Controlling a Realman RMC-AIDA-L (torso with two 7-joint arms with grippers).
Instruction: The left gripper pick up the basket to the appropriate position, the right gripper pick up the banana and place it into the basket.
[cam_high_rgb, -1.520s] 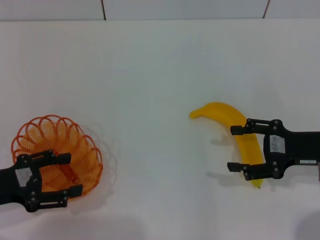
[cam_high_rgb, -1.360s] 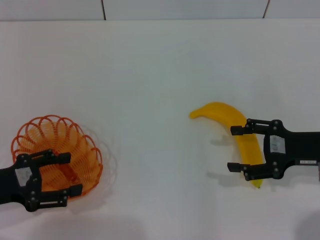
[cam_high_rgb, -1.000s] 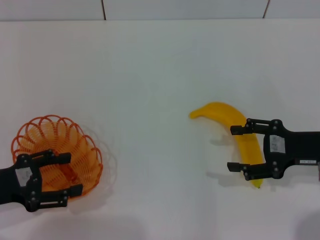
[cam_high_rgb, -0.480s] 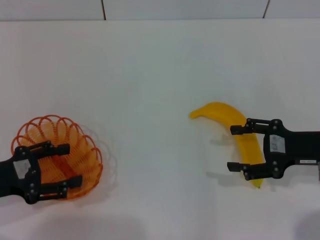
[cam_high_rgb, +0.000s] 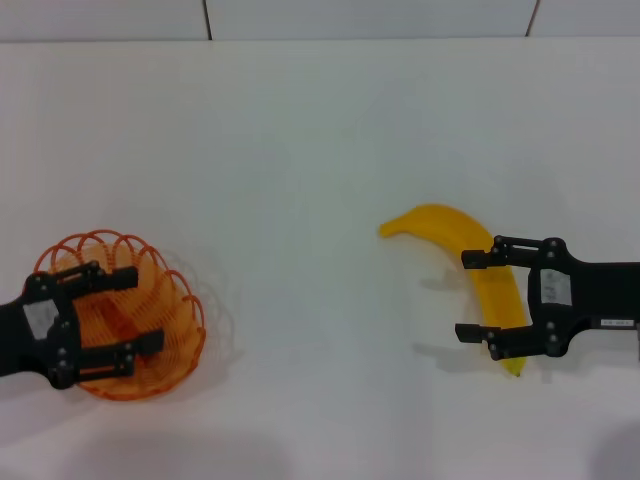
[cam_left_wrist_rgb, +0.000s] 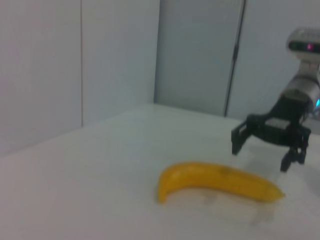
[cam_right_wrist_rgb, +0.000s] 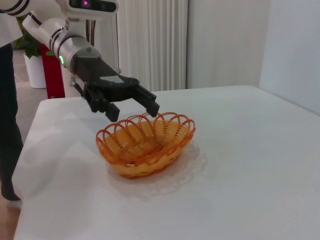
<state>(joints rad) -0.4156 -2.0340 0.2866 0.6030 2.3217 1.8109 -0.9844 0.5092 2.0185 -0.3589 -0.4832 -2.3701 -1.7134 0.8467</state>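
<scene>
The orange wire basket (cam_high_rgb: 112, 243) sits on the white table at the near left; it also shows in the right wrist view (cam_right_wrist_rgb: 145, 145). My left gripper (cam_high_rgb: 146, 309) is open and hovers over the basket's left and middle, with both fingers over the bowl; the right wrist view shows the left gripper (cam_right_wrist_rgb: 134, 114) just above the rim, holding nothing. The yellow banana (cam_high_rgb: 440, 222) lies at the right and also shows in the left wrist view (cam_left_wrist_rgb: 215, 180). My right gripper (cam_high_rgb: 463, 297) is open and straddles the banana's near half from above; the left wrist view shows it (cam_left_wrist_rgb: 265, 150) too.
The white table (cam_high_rgb: 300, 140) stretches wide between basket and banana. Its far edge meets a pale wall. In the right wrist view the table's edge (cam_right_wrist_rgb: 30, 145) drops off behind the basket, with a red stand (cam_right_wrist_rgb: 52, 75) beyond.
My left gripper has moved farther over the basket and turned slightly, still open. The basket, the banana and the right gripper have stayed in place.
</scene>
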